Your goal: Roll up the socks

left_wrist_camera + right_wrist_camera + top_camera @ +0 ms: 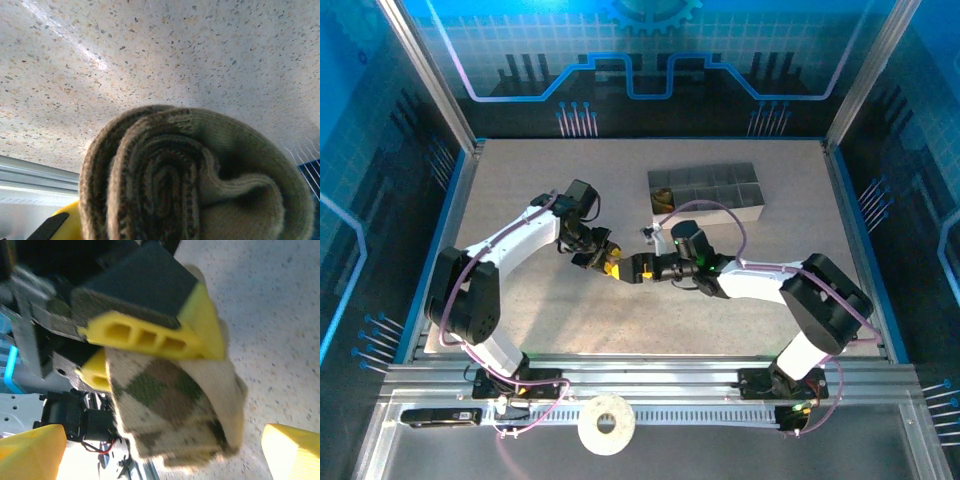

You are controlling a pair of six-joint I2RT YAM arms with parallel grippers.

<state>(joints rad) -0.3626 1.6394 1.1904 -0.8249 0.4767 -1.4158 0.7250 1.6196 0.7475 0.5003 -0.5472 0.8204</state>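
Socks (172, 410), rolled together, being pinched by left gripper (604, 262) near grey tray (715, 215), right gripper (638, 267) fingers (30, 452) being held spread wide, either side of them

Open table (510, 190) left of tray (720, 213)

- socks (175, 410), rolled: cream-tan ground with a diamond check in brown and olive green. At the roll's end, an olive-green outer layer wraps brown-and-tan knit spirals.
- left gripper (603, 258): yellow fingers (150, 335), black backing.
- right gripper (634, 268): yellow fingers (290, 452).
- arms (515, 240): white shells, black joints, purple cables (740, 235).
- table (150, 50): off-white, speckled brown and grey.
- tray (730, 213), far right: grey.
- walls (380, 120): blue, with a lighter blue circuit-line pattern.
- tape roll (590, 424), near edge: white.
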